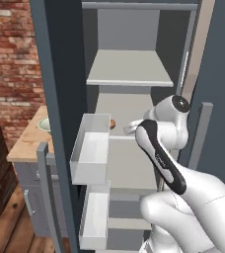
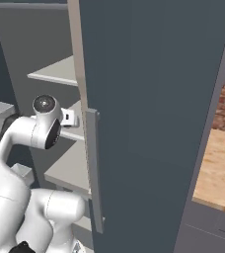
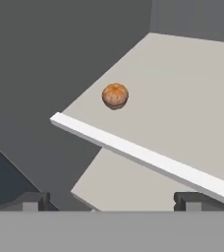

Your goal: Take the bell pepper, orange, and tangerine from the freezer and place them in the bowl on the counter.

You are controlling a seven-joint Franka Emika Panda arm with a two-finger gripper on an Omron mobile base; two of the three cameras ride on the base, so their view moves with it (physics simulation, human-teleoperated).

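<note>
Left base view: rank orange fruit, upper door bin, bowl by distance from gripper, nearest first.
1. Orange fruit, just left of the gripper.
2. Upper door bin, lower left.
3. Bowl, far left on the counter.

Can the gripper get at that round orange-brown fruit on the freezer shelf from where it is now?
Probably yes. The gripper is open and faces the orange-brown fruit, which sits alone near the shelf edge with nothing between them.

A pale grey freezer shelf (image 3: 182,98) slants across the hand view; one round orange-brown fruit (image 3: 115,95) rests on it, upper left of centre, near its white front edge.
</note>
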